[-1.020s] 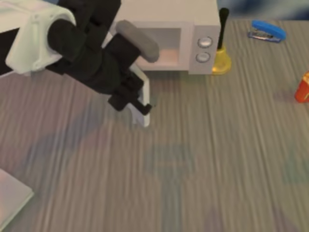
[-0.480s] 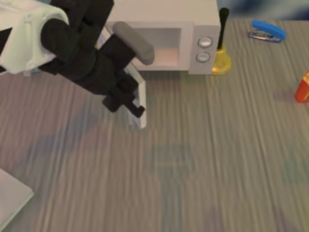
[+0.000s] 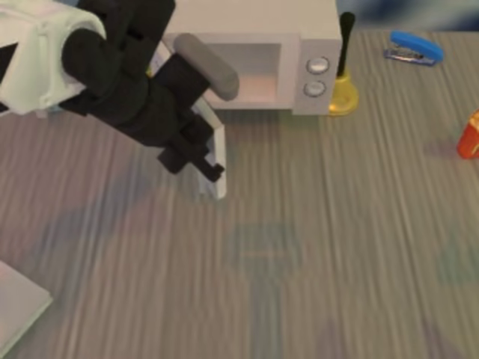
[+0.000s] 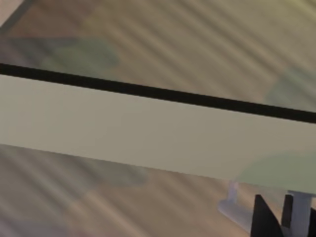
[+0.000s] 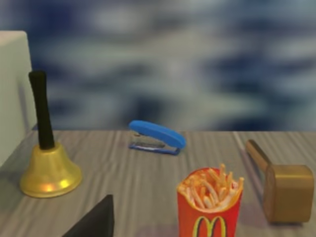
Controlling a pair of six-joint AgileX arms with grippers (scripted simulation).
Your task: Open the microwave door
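1. Microwave [image 3: 254,45] at the back of the worktop [image 3: 314,247], left of centre, cavity exposed and facing forward, two round silver knobs [image 3: 316,77] on the panel at its right.
2. Microwave door [image 3: 215,161] swung out from the left edge of the cavity, standing roughly edge-on to the top view and reaching forward over the worktop.
3. Left end effector [image 3: 206,166] at the door's outer end, dark fingers closed on the door edge; black wrist and white arm running back toward the upper left.
4. In the left wrist view, door [image 4: 148,133] filling the picture as a broad pale band with a dark line along one side, black fingertips [image 4: 264,219] visible at the corner beside a pale handle part.
5. Right end effector out of the top view; only a dark wedge [image 5: 94,222] showing in the right wrist view, open or closed cannot be told.
6. Brass bell with black handle [image 3: 343,90] just beside the microwave's right side.
7. Blue stapler [image 3: 413,47] at the back right, well apart from the bell.
8. Red carton of fries [image 5: 210,202] at the right edge, near a wooden mallet [image 5: 281,185] seen from the right wrist.
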